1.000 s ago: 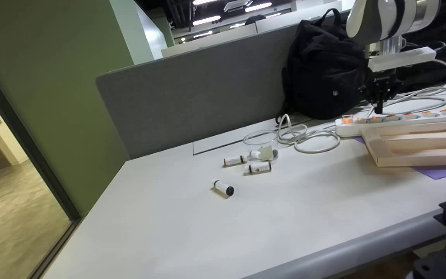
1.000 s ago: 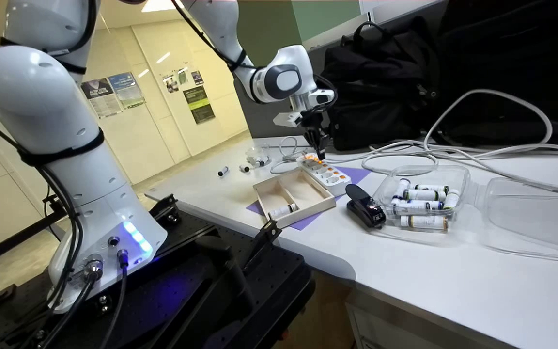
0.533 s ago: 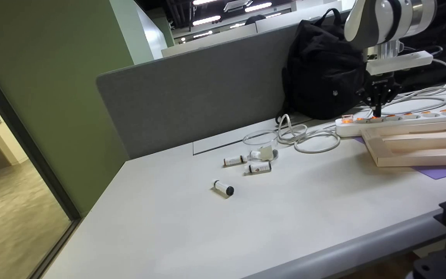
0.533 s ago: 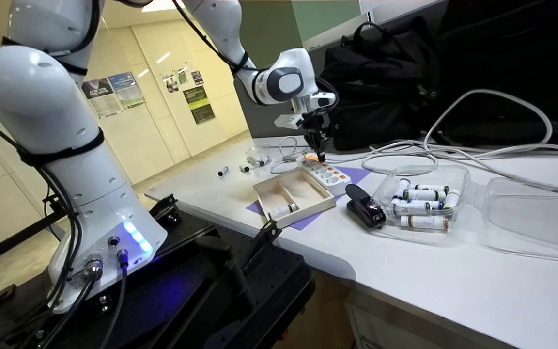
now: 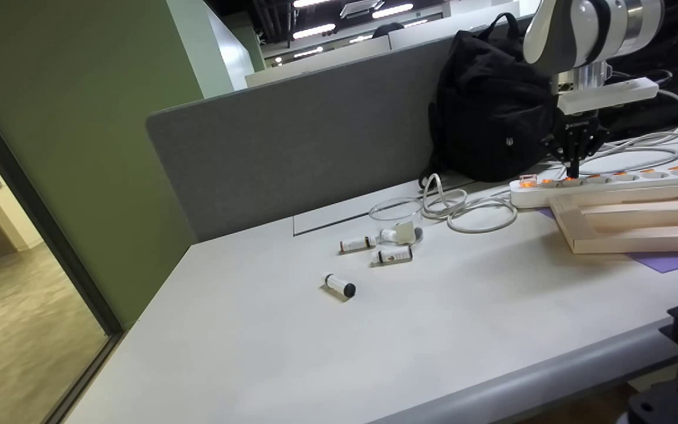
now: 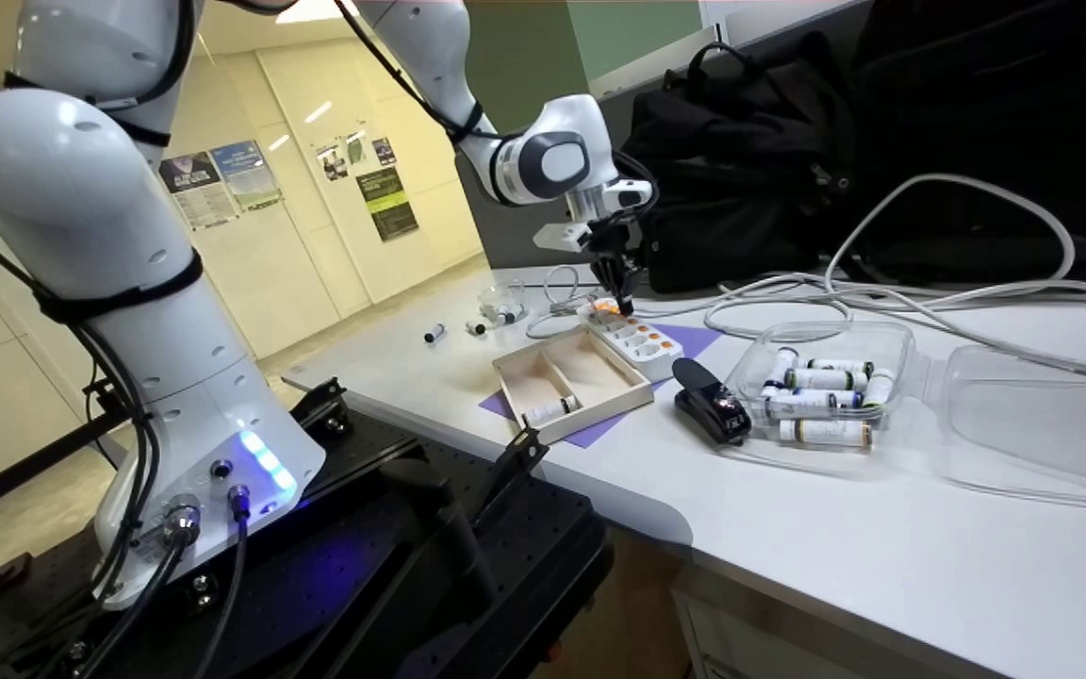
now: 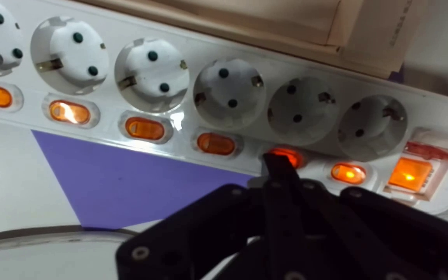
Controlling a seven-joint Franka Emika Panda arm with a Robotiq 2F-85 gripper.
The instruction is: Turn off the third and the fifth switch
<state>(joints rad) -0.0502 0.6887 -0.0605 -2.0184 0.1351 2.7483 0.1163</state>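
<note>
A white power strip [image 5: 529,199] [image 6: 635,338] [image 7: 187,126] carries a row of sockets with small orange oval switches. At one end is a lit square orange switch [image 7: 410,174]. In the wrist view, the oval switch [image 7: 348,173] next to it glows. The following oval switch [image 7: 291,156] glows red and is partly hidden by my fingertips. The further switches [image 7: 216,144] [image 7: 144,128] look darker; one [image 7: 69,111] has a bright glare. My gripper [image 5: 572,175] [image 6: 626,307] [image 7: 280,158] is shut, points down, and its tips are at the red-glowing switch; whether they press it is unclear.
A wooden box [image 5: 615,244] [image 6: 614,404] lies along the strip, over a purple sheet [image 7: 138,186]. A black backpack [image 5: 492,106] and white cables [image 6: 769,292] are behind. A black stapler [image 6: 711,401] and a clear container of vials [image 6: 821,379] stand nearby. Several vials [image 5: 395,254] lie loose.
Over the last second my gripper has moved down slightly onto the strip, at the red-glowing switch. In the last half second it has hardly moved. Other things stay put.
</note>
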